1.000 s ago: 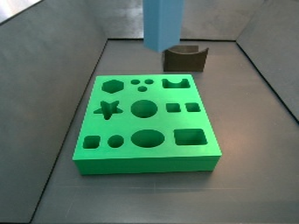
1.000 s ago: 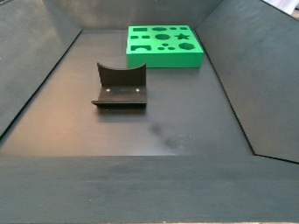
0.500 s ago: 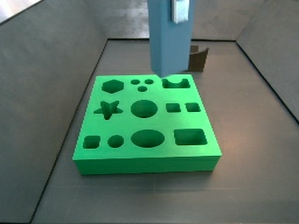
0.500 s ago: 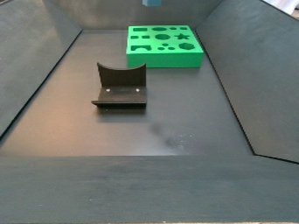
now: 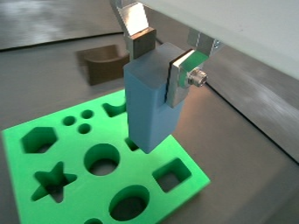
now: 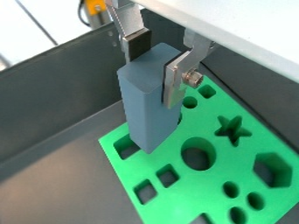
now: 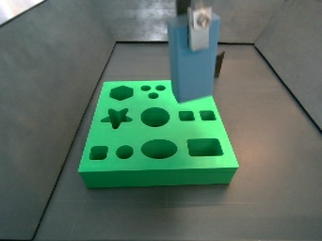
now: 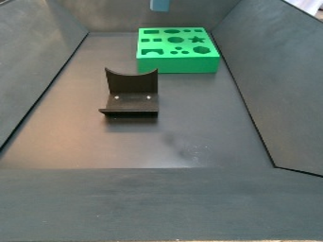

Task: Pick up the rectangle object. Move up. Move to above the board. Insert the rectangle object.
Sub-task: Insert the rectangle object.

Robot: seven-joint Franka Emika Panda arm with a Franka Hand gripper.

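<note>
My gripper (image 5: 158, 54) is shut on the upper end of the rectangle object (image 5: 149, 105), a slim light-blue block that hangs upright. The silver fingers (image 6: 177, 74) clamp its two sides in both wrist views. The block (image 7: 191, 61) is in the air over the far right part of the board (image 7: 157, 176), a thick green slab with star, hexagon, circle, oval and square holes. It does not touch the board. In a side view only the block's lower tip (image 8: 161, 4) shows, above the board (image 8: 179, 64). The board also shows below the block in the wrist views (image 5: 30, 166) (image 6: 121, 147).
The dark brown fixture with a curved notch (image 8: 128, 95) stands on the grey floor in front of the board in a side view. It lies beyond the board in a wrist view (image 5: 103, 63). In the other side view it is mostly hidden behind the block. Sloped grey bin walls (image 7: 75, 85) surround the floor.
My gripper has lowered and turned the light-blue block over the board's far right part. The board and fixture have not moved.
</note>
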